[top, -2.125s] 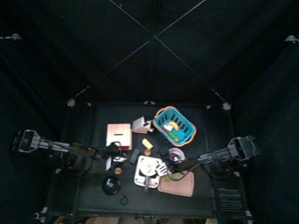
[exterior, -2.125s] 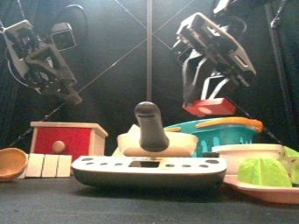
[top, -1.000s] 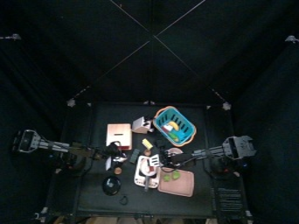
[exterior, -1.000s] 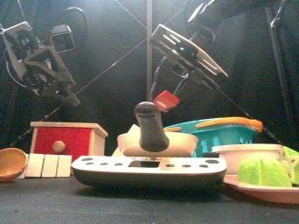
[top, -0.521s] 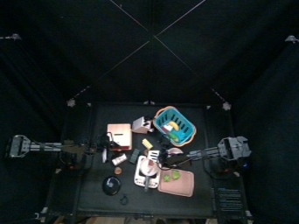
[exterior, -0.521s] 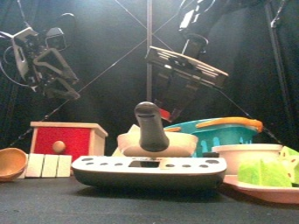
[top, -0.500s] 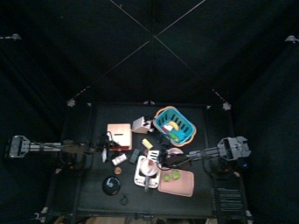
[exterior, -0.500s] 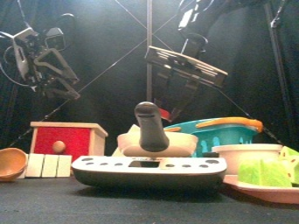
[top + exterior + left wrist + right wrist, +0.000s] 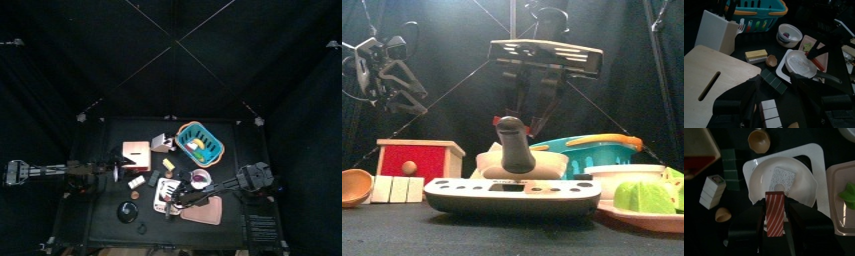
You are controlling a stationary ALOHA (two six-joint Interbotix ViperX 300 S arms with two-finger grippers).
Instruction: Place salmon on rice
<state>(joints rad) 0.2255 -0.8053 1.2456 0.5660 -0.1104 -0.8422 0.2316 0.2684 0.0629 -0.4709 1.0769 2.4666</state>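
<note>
Top view: right gripper (image 9: pixel 175 205) now over plate (image 9: pixel 166 190).

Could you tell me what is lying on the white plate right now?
On the plate lies a white block of rice. The right gripper holds the salmon above the plate's near part, hiding that area, so anything else there cannot be seen.

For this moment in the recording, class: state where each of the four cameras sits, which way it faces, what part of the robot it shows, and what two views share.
Top: overhead, looking straight down at the table; both arms enter.
Front: table-edge height, looking level; right gripper hangs centre.
Left wrist: on the left arm, facing the white plate.
Right wrist: on the right arm, looking down past its jaws holding the salmon above the rice.
Shared: both wrist views show the white plate.
</note>
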